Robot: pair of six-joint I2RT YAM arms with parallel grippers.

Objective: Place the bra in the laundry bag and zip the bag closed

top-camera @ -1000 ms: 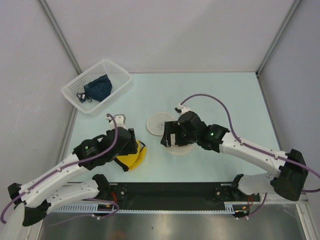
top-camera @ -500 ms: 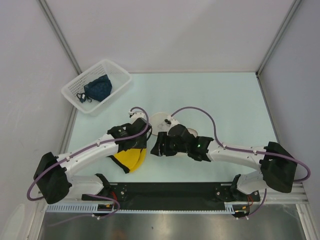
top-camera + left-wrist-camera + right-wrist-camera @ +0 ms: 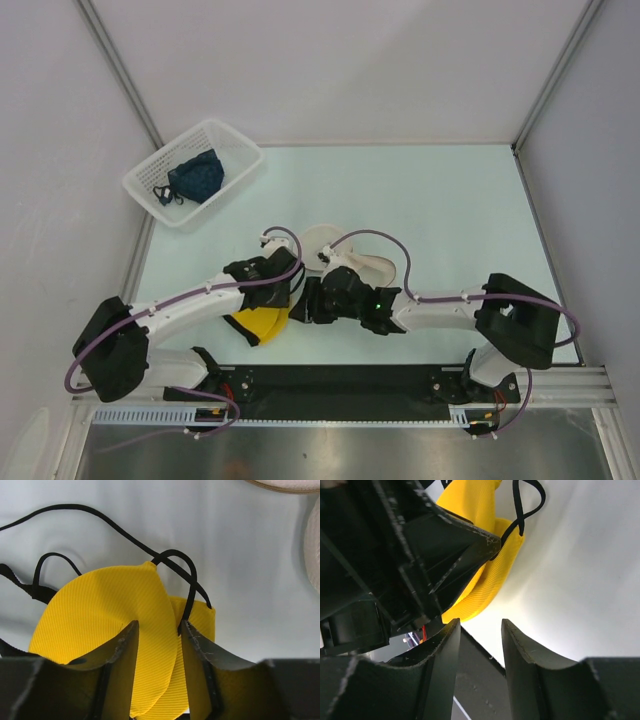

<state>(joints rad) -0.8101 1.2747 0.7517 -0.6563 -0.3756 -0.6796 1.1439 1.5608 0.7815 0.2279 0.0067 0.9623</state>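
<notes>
The yellow bra [image 3: 256, 326] lies folded on the table near the front edge, its black straps [image 3: 100, 522] spread out behind it. My left gripper [image 3: 277, 303] is down over the bra's right part. In the left wrist view my left gripper [image 3: 158, 625] is open, one finger on each side of the bra's [image 3: 110, 600] folded edge. My right gripper [image 3: 304, 300] sits just right of it, open and empty [image 3: 479, 622], the bra [image 3: 487, 580] ahead of its tips. The cream laundry bag [image 3: 368, 266] stands behind, its round lid [image 3: 318, 240] open.
A white slatted basket [image 3: 232, 140] with a dark blue garment [image 3: 195, 176] stands at the back left. The black base rail [image 3: 340, 380] runs along the near edge. The two wrists are almost touching over the bra.
The right gripper left the laundry bag, swung left toward the bra and narrowed. The left gripper moved right over the bra's right edge and narrowed around it.
</notes>
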